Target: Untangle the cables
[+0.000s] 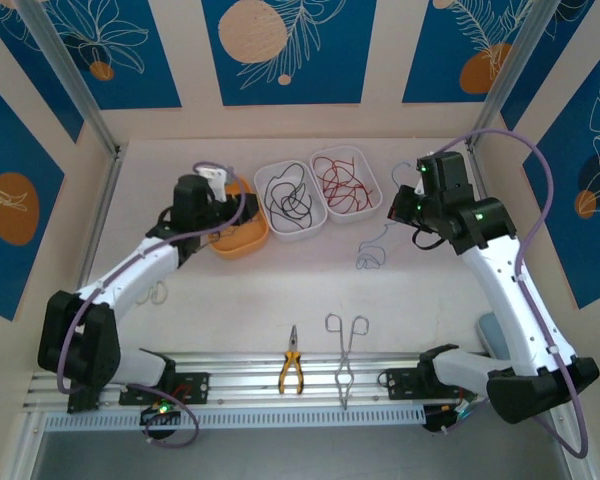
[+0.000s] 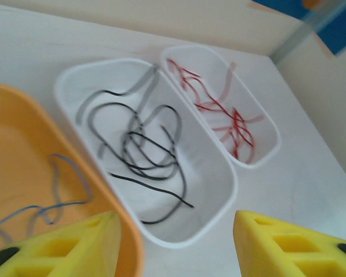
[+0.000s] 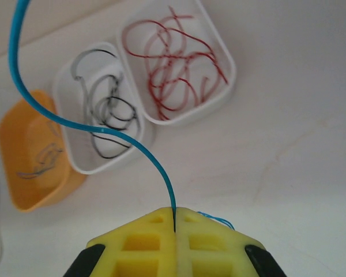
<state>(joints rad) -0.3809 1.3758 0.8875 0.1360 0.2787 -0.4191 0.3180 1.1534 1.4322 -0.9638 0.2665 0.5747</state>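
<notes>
Blue cable clamped in closed right gripper, curving up from its tips | left gripper parted, empty, over orange tray

On my counter: orange tub, white tub, second white tub in a row; nearer me, pliers beside tongs.

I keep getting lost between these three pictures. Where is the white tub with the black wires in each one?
Top external: the black-wire tub sits in the middle of the three tubs at the back.
Left wrist: centre of the picture.
Right wrist: upper left, crossed by the blue wire.
Shared landmark: the red-wire tub right beside it.
</notes>
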